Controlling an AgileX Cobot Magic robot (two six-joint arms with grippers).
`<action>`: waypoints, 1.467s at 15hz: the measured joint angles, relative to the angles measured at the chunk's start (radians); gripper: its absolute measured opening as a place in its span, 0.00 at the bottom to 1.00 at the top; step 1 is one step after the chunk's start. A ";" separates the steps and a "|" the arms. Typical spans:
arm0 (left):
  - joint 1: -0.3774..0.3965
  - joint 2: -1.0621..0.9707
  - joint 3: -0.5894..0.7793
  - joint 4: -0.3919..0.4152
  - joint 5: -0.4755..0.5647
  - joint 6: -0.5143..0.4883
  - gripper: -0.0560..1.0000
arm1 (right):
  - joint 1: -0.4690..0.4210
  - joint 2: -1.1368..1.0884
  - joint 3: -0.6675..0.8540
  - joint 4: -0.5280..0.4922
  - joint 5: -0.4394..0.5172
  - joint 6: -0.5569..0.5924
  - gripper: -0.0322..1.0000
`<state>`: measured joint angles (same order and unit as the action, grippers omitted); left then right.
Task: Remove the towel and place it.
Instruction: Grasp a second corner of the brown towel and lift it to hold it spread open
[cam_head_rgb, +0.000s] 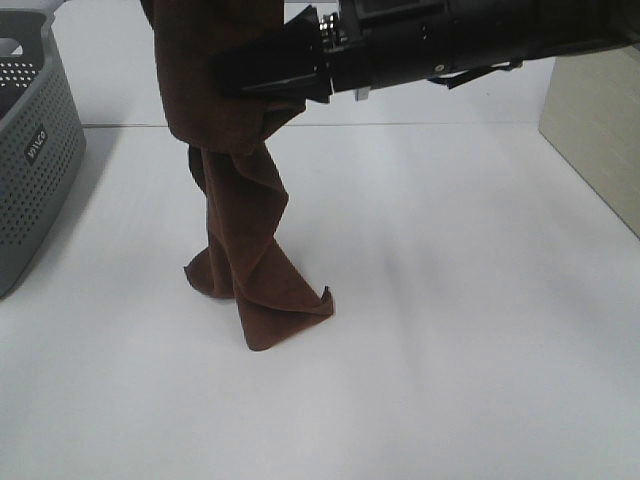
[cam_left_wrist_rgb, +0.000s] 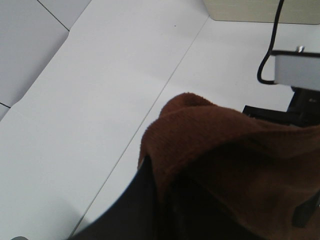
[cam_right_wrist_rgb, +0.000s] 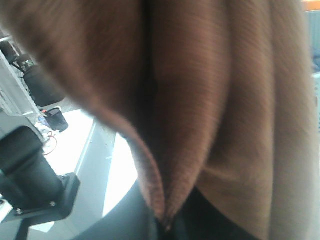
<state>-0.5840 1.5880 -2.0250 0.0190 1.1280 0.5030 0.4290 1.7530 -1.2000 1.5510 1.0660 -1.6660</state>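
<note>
Hanging from the right gripper (cam_head_rgb: 262, 75), whose jaws pinch its upper folds, the brown towel (cam_head_rgb: 245, 230) twists down until its lower end rests crumpled on the white table (cam_head_rgb: 450, 350), near the grey basket (cam_head_rgb: 35, 150). Cloth partly covers the left gripper (cam_left_wrist_rgb: 162, 197); its grip cannot be told.

Bunched brown towel (cam_left_wrist_rgb: 230, 150) above white tabletop (cam_left_wrist_rgb: 100, 100)

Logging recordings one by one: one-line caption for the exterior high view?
Right gripper holds a dark brown terry towel, lower end resting on the white table near a grey perforated basket.
</note>
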 joint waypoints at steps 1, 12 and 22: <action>0.000 0.000 0.000 0.000 0.000 0.000 0.05 | 0.000 -0.027 -0.004 -0.022 0.000 0.035 0.04; -0.002 0.023 0.000 0.038 0.044 -0.124 0.05 | 0.000 -0.290 -0.469 -1.299 0.134 1.422 0.04; -0.002 0.092 0.000 0.143 -0.134 -0.138 0.11 | 0.000 -0.208 -0.650 -1.380 0.152 1.389 0.05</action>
<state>-0.5860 1.6800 -2.0250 0.1620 0.9940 0.3650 0.4290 1.5450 -1.8500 0.1710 1.2180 -0.2770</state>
